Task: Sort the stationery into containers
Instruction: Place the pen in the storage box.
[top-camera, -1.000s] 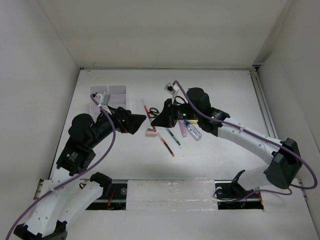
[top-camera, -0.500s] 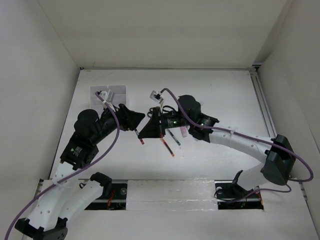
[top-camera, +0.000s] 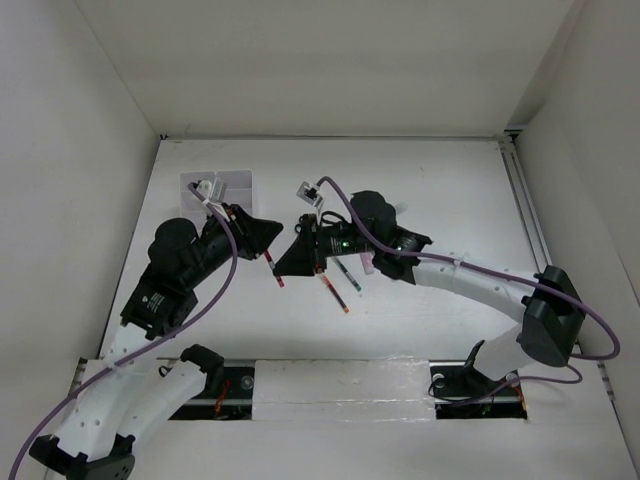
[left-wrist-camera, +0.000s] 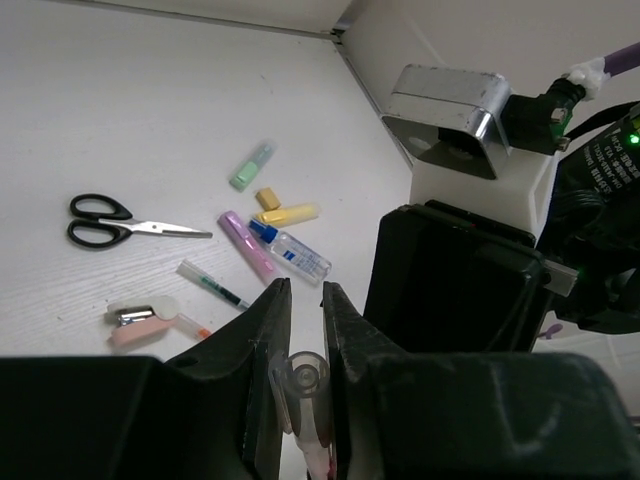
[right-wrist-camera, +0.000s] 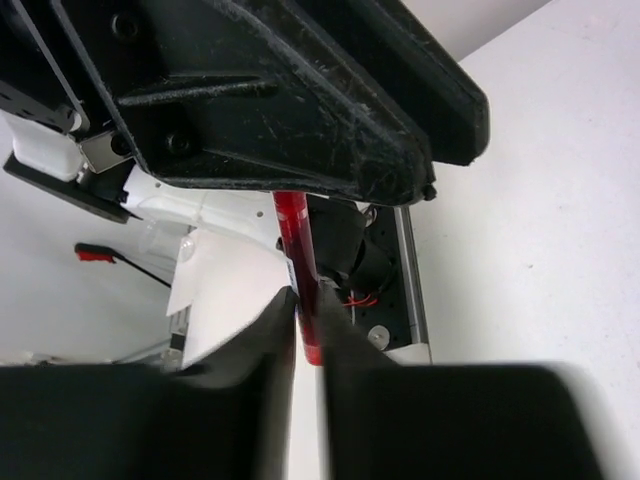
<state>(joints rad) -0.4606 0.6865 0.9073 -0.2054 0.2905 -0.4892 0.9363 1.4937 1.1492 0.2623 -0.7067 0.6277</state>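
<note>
Red-tipped pen (top-camera: 277, 273), held left of the counter's centre, between the two arms. The left gripper (left-wrist-camera: 300, 310) was narrowed onto its clear end; the right gripper (right-wrist-camera: 305, 300) was opening around its red shaft. The white organiser tray (top-camera: 236, 181) stood at the far left corner, just beyond the left gripper.

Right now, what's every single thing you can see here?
table: one, white, underneath
tray: one, white, far left, partly hidden
scissors: one, black handles, lying flat
green highlighter, yellow highlighter, purple highlighter: one each, near the scissors
small yellow piece: one, beside the yellow highlighter
tube: one, clear, blue cap, beside purple highlighter
eraser: one, pink-white, by loose pens
loose pens: two, thin, on the table
held pen: one, red-tipped, between the grippers
left gripper, right gripper: black, left shut on it, right opening
</note>
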